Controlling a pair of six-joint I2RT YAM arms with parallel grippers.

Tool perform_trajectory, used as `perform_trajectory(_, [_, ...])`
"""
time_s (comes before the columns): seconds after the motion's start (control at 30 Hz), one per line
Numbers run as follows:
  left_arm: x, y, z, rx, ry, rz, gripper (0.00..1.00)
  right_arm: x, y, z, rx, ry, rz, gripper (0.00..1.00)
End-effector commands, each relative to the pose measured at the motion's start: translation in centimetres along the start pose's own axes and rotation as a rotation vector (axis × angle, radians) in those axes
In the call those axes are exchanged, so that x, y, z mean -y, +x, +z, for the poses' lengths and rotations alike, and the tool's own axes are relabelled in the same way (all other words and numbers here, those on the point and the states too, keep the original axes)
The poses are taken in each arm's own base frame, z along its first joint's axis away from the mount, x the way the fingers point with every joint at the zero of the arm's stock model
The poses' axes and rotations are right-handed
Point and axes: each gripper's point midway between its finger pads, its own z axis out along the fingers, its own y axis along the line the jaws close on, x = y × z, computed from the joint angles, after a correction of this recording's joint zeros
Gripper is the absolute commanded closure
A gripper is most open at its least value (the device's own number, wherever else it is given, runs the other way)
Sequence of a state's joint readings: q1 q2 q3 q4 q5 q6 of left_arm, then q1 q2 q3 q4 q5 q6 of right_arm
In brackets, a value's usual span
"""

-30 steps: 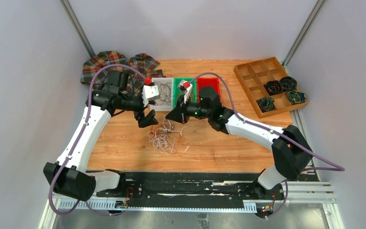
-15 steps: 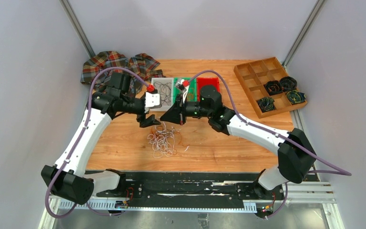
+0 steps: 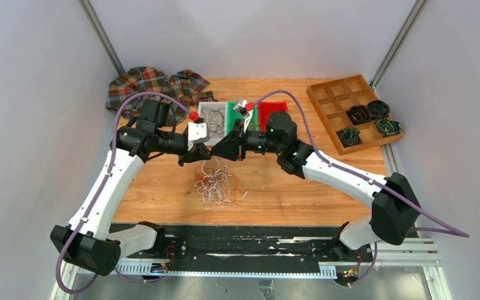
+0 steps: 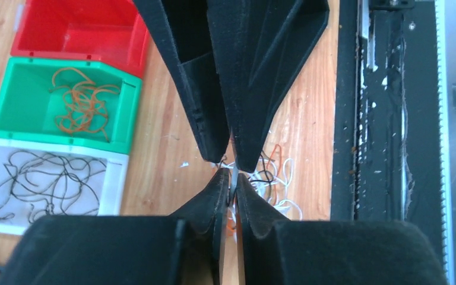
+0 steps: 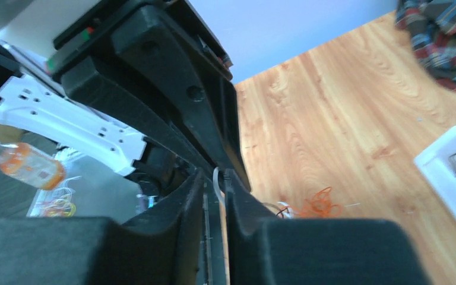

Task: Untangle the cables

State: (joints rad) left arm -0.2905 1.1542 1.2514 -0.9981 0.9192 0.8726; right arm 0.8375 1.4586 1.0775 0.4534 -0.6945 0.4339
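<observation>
Wood table (image 3: 300,194) | wrist views alone: white cable (image 4: 235,173) | left fingers (image 4: 211,205) clench it | right fingers (image 5: 178,208) unclear

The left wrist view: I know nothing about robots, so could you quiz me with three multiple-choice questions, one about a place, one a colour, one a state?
1. The black cables lie in: A) white bin B) green bin C) neither.
2. The green bin's cables are: A) black B) orange C) blue.
3. The left gripper is: A) wide open B) pinched on a pale strand C) lying in a bin.
Answers: 1 A, dark loops lie on its white floor; 2 B, an orange bunch sits inside; 3 B, its jaws meet around the strand.
</observation>
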Motion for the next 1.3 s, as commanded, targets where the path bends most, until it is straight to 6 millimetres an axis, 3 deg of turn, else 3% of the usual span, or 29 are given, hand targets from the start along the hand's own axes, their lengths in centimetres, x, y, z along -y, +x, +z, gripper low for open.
perform_trajectory(0.0, [0.4, -2.3, -0.8, 0.043, -0.013, -0.061, 0.92, -0.5, -2.1, -0.7, 0.102, 0.052, -0.039, 0.65])
perform_trajectory(0.07, [0.0, -2.6, -1.2, 0.031, -0.045, -0.077, 0.95, 0.7, -2.2, -1.5, 0.145, 0.139, -0.061, 0.48])
perform_trajectory(0.13, [-0.5, -3.2, -1.7, 0.027, -0.078, -0.078, 0.97, 0.9, -2.5, -2.2, 0.187, 0.185, -0.100, 0.39])
perform_trajectory(0.27, [-2.4, -4.5, -2.7, 0.045, -0.204, -0.133, 0.99, 0.9, -1.6, -2.4, 0.206, 0.263, -0.214, 0.32])
perform_trajectory(0.47, [-1.9, -6.3, -3.2, 0.093, -0.209, -0.172, 0.99, 2.3, -2.3, -0.9, 0.239, 0.421, -0.306, 0.32])
perform_trajectory(0.57, [-1.5, -6.9, -3.6, 0.111, -0.210, -0.173, 0.99, 3.9, -2.9, -0.5, 0.257, 0.523, -0.322, 0.34])
perform_trajectory(0.8, [-0.2, -9.1, -4.8, 0.167, -0.208, -0.149, 1.00, 6.1, -2.1, 0.5, 0.268, 0.593, -0.313, 0.37])
perform_trajectory(1.07, [-0.6, -12.6, -6.1, 0.227, -0.205, -0.136, 1.00, 7.5, 1.9, 1.9, 0.240, 0.557, -0.236, 0.37])
perform_trajectory(1.27, [-1.7, -16.5, -8.1, 0.280, -0.252, -0.058, 0.99, 9.6, 6.4, 1.0, 0.193, 0.614, -0.176, 0.39])
